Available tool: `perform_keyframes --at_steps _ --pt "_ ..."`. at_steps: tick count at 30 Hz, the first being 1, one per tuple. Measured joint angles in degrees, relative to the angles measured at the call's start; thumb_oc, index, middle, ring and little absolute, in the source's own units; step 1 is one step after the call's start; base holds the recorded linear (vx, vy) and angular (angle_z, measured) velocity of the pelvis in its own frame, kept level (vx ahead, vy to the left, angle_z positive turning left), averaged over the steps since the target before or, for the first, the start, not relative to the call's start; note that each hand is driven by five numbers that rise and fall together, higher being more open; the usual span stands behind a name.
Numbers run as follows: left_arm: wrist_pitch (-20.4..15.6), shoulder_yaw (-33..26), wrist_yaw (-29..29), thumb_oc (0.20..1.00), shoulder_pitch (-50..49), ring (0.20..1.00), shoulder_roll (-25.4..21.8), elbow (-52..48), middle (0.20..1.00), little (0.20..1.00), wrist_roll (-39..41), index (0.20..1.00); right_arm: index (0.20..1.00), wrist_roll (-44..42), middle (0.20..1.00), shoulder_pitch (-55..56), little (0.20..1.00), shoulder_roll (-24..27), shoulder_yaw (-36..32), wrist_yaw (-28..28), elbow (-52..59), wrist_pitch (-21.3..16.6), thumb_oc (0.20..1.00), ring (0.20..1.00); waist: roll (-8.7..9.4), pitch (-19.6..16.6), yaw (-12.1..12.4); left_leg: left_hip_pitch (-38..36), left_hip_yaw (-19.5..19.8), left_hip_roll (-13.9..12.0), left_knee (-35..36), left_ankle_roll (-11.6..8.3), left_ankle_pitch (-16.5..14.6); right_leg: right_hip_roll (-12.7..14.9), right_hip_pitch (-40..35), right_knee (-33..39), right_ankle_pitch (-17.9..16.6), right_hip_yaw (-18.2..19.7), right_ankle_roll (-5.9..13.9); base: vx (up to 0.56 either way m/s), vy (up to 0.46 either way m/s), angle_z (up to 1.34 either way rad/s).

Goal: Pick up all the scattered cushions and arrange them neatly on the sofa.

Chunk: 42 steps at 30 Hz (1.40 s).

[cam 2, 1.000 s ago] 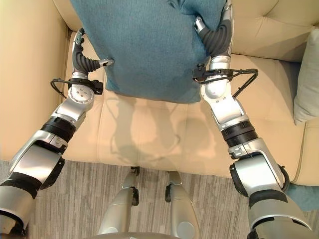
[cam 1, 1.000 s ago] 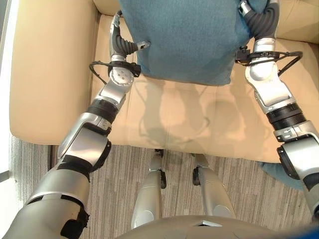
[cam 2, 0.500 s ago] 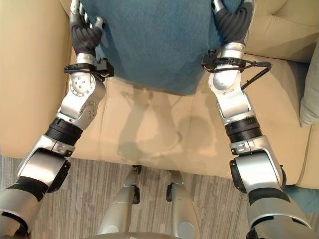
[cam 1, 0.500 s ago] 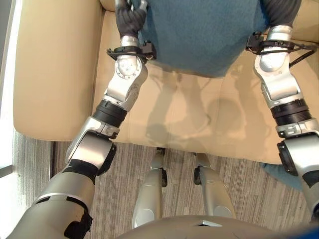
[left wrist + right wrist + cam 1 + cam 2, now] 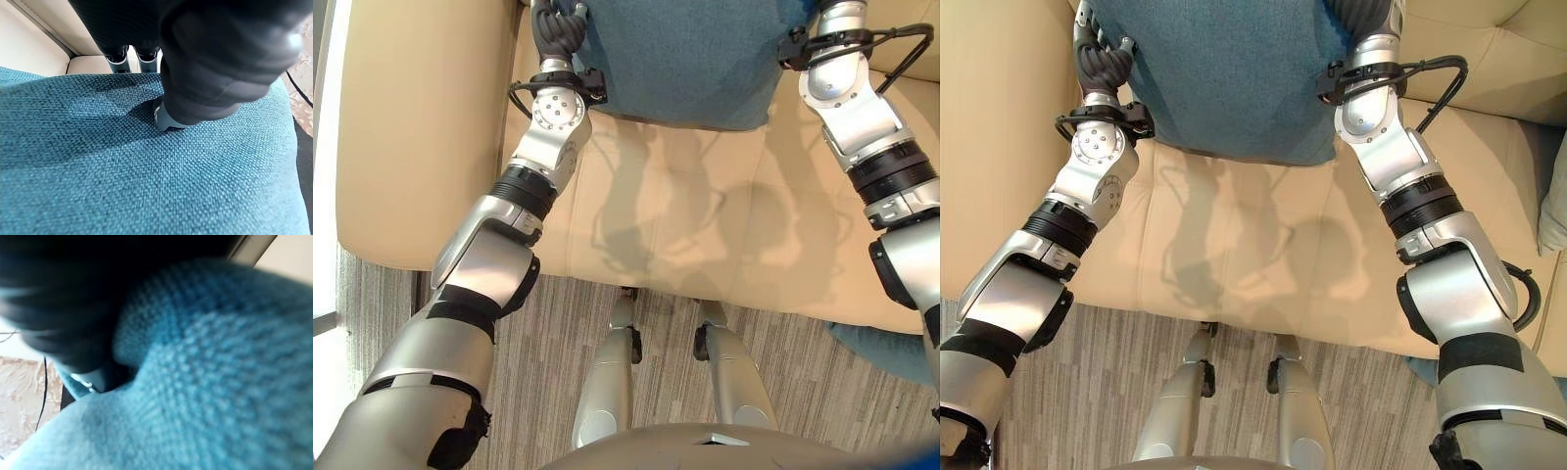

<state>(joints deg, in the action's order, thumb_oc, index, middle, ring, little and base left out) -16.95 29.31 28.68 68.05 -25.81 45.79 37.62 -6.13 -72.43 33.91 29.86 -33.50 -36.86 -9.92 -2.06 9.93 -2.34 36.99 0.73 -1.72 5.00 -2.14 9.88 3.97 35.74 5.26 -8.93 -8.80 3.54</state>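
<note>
1. Teal woven fabric marks the cushion, which hangs between the two arms above the beige sofa, its lower edge clear of the seat and its shadow falling on the seat below.
2. At the cushion's left edge, the left hand clasps it: the dark ribbed cover lies along the fabric's side, and in the left wrist view the thumb digs into the weave while fingertips curl round the far edge.
3. At the cushion's right edge, the right hand presses in; in the right wrist view the teal fabric is bunched against the dark cover, yet the fingers are hidden, so one cannot tell how they are set.
4. Along the right side of the sofa, a pale grey cushion leans against the backrest.
5. On the striped carpet in front of the sofa, a second teal cushion lies partly behind the right arm, near the sofa's front edge.
</note>
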Motion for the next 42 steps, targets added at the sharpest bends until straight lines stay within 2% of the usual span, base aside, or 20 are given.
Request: perform_keyframes --at_steps 1,2,3,4,5,8,11,16,19,21,22,23,25,27,29,30,32,33,36,42 --pt "0.2 0.0 -0.1 0.664 0.0 0.664 -0.1 0.1 0.664 0.664 0.0 0.664 0.200 -0.3 0.200 0.1 0.200 0.0 0.0 0.1 0.0 0.0 0.200 0.200 0.00 0.0 0.0 0.0 0.0 0.0 0.0 0.00 0.0 0.0 0.0 0.0 0.0 0.0 0.00 0.00 0.000 0.00" --pt "0.3 0.0 -0.1 1.000 0.0 1.000 -0.1 0.1 1.000 1.000 0.0 1.000 0.200 -0.4 0.200 0.1 0.200 0.0 0.0 0.2 0.0 0.0 0.200 0.200 0.00 0.0 0.0 0.0 0.0 0.0 0.0 0.00 0.0 0.0 0.0 0.0 0.0 0.0 0.00 0.00 0.000 0.00" --pt "0.5 0.1 -0.7 1.000 0.1 1.000 -0.1 0.4 1.000 1.000 -0.3 1.000 0.438 -0.4 0.438 0.1 0.438 0.0 0.0 0.4 0.0 0.0 0.438 0.438 0.00 0.0 -0.1 0.0 0.0 0.0 0.0 0.00 0.0 0.0 0.0 0.0 0.0 0.0 0.01 0.00 0.000 0.00" --pt "0.9 0.4 -1.2 1.000 0.2 1.000 -0.3 0.6 1.000 1.000 -0.9 1.000 0.853 -0.4 0.853 0.1 0.853 0.0 0.0 0.6 -0.1 0.0 0.853 0.853 0.00 0.0 -0.2 0.0 0.0 0.0 0.0 0.00 0.0 0.0 0.0 0.0 0.0 0.0 0.01 0.00 0.000 0.00" --pt "1.3 0.9 -1.4 1.000 0.5 1.000 -0.5 0.8 1.000 1.000 -1.0 1.000 1.000 -0.4 1.000 0.1 1.000 0.0 0.0 0.8 -0.2 0.2 1.000 1.000 0.00 0.0 -0.2 0.0 0.0 0.0 0.0 0.00 0.0 0.0 0.0 0.0 0.0 0.0 0.01 0.00 0.000 0.00" --pt "4.1 5.0 -4.1 1.000 7.9 1.000 -5.4 9.3 1.000 1.000 -4.6 1.000 1.000 -0.4 1.000 -4.0 1.000 1.0 3.3 1.9 -7.2 0.9 1.000 1.000 0.01 0.0 -0.8 0.0 -0.1 0.0 -0.1 0.00 0.0 0.0 0.1 0.0 0.0 0.1 0.01 0.00 0.004 -0.02" --pt "4.3 5.0 -5.0 1.000 9.0 1.000 -12.3 9.3 1.000 1.000 -7.8 1.000 1.000 -1.6 1.000 -4.5 1.000 5.2 4.0 3.3 -9.6 0.9 1.000 1.000 0.01 0.0 -0.9 0.1 -0.2 -0.1 -0.1 0.00 0.0 -0.1 0.2 -0.1 0.0 0.2 0.01 0.00 0.004 -0.01" --pt "3.8 2.2 -6.1 1.000 9.2 1.000 -17.9 9.4 1.000 1.000 -6.2 1.000 1.000 -6.5 1.000 -4.4 1.000 12.4 3.8 6.3 -15.7 2.0 1.000 1.000 0.05 0.0 0.4 0.0 -0.1 -0.1 -0.2 0.00 0.0 0.0 0.3 -0.7 0.0 0.1 0.01 0.01 -0.006 0.02" --pt "2.9 -1.1 -6.3 1.000 5.1 1.000 -21.4 2.7 1.000 1.000 -4.8 1.000 1.000 -6.7 1.000 -1.3 1.000 17.2 1.1 6.8 -13.4 2.7 1.000 1.000 0.06 0.0 0.4 -1.0 0.0 -0.1 -0.4 0.00 0.0 0.1 -0.4 -1.8 0.0 0.0 0.02 0.00 -0.001 0.01" --pt "1.7 -4.0 -6.3 1.000 -1.9 1.000 -22.1 -6.6 1.000 1.000 -4.6 1.000 1.000 -6.7 1.000 4.0 1.000 19.1 -0.9 6.9 -8.3 2.7 1.000 1.000 0.09 0.0 0.3 -3.0 0.0 0.1 -0.3 0.00 0.0 0.2 -2.3 -1.9 0.0 0.0 0.03 0.01 -0.038 0.01" --pt "1.7 -6.4 -6.3 1.000 -7.0 1.000 -22.1 -13.3 1.000 1.000 -4.6 1.000 1.000 -6.6 1.000 9.4 1.000 19.4 -4.9 6.9 -2.9 3.0 1.000 1.000 0.25 -0.1 0.3 -4.2 -0.1 0.1 -0.3 0.00 0.0 0.1 -3.6 -1.9 0.2 -0.1 0.30 0.00 -0.025 0.03" --pt "0.5 -12.5 -6.4 1.000 -17.3 1.000 -21.6 -26.2 1.000 1.000 -5.2 1.000 1.000 -6.0 1.000 18.5 1.000 20.7 -10.4 6.9 7.7 2.5 1.000 1.000 0.26 -0.1 0.3 -5.3 -0.1 0.1 -0.2 0.00 0.0 0.1 -4.7 -1.8 0.3 -0.1 0.48 0.03 -0.024 0.03" --pt "-1.2 -15.4 -7.4 1.000 -28.6 1.000 -19.3 -34.3 1.000 1.000 -6.8 1.000 1.000 -5.4 1.000 28.1 1.000 20.5 -15.0 7.2 14.9 1.7 1.000 1.000 0.35 -0.1 0.5 -7.6 -0.2 0.1 -0.2 0.00 0.0 0.1 -7.2 -1.8 0.5 -0.2 0.79 0.06 -0.037 0.04" --pt "-1.3 -22.0 -8.9 1.000 -42.8 1.000 -13.4 -41.3 1.000 1.000 -8.0 1.000 1.000 -3.4 1.000 42.6 1.000 16.2 -26.3 7.9 26.3 0.0 1.000 1.000 0.55 -0.2 0.3 -10.8 -0.1 0.2 0.2 -0.07 -0.1 0.1 -10.7 -1.5 1.8 -0.6 2.35 0.04 -0.018 0.12" --pt "-0.7 -23.9 -10.3 1.000 -52.6 1.000 -12.2 -41.3 1.000 1.000 -9.2 1.000 1.000 -1.1 1.000 52.1 1.000 12.7 -29.5 9.4 28.2 -0.6 1.000 1.000 2.18 -1.7 0.3 -12.7 -0.1 0.0 0.2 -1.14 -0.9 0.1 -12.7 -1.2 3.4 -0.6 2.56 0.04 -0.017 0.04" --pt "-0.6 -24.7 -10.9 1.000 -54.7 1.000 -11.5 -40.9 1.000 1.000 -10.1 1.000 1.000 -0.2 1.000 54.5 1.000 10.5 -30.9 9.9 28.3 -0.6 1.000 1.000 2.73 -2.4 0.3 -12.8 -0.1 -0.2 0.2 -1.77 -1.4 0.0 -12.9 -1.0 3.9 -0.6 1.79 0.03 -0.018 0.06" --pt "0.3 -28.6 -13.3 1.000 -62.0 1.000 -4.5 -40.2 1.000 1.000 -13.7 1.000 1.000 3.2 1.000 63.2 1.000 2.1 -34.1 13.2 28.1 -1.4 1.000 1.000 3.14 -2.5 0.3 -15.3 -0.1 -0.6 0.3 -2.15 -1.7 -0.4 -15.7 -1.0 4.0 -1.2 1.79 0.03 -0.015 0.11" --pt "1.8 -28.1 -13.6 1.000 -65.1 1.000 -1.9 -38.5 1.000 1.000 -14.2 1.000 1.000 3.6 1.000 66.5 1.000 0.5 -32.7 14.9 26.2 -0.8 1.000 1.000 3.22 -2.7 0.5 -17.1 -0.1 -0.4 0.3 -2.33 -2.0 -0.2 -17.5 -0.8 4.4 -1.2 1.84 0.06 -0.019 0.01" --pt "3.4 -28.9 -18.0 1.000 -77.1 1.000 0.0 -28.2 1.000 1.000 -19.7 1.000 1.000 7.5 1.000 77.1 1.000 -4.5 -31.2 20.4 16.6 -1.0 1.000 1.000 2.75 -5.2 1.2 -22.4 -0.4 -0.3 0.4 -1.87 -4.4 0.0 -22.7 -0.7 5.1 -1.0 1.13 0.05 -0.014 -0.05" --pt "5.5 -28.5 -22.5 1.000 -85.7 1.000 3.4 -17.5 1.000 1.000 -22.1 1.000 1.000 9.8 1.000 82.9 1.000 -7.1 -28.8 24.4 5.6 -0.8 1.000 1.000 2.28 -8.7 1.8 -28.5 -0.4 -0.3 0.6 -0.91 -5.2 0.0 -29.3 0.3 5.8 -1.3 1.21 0.00 -0.016 0.02"
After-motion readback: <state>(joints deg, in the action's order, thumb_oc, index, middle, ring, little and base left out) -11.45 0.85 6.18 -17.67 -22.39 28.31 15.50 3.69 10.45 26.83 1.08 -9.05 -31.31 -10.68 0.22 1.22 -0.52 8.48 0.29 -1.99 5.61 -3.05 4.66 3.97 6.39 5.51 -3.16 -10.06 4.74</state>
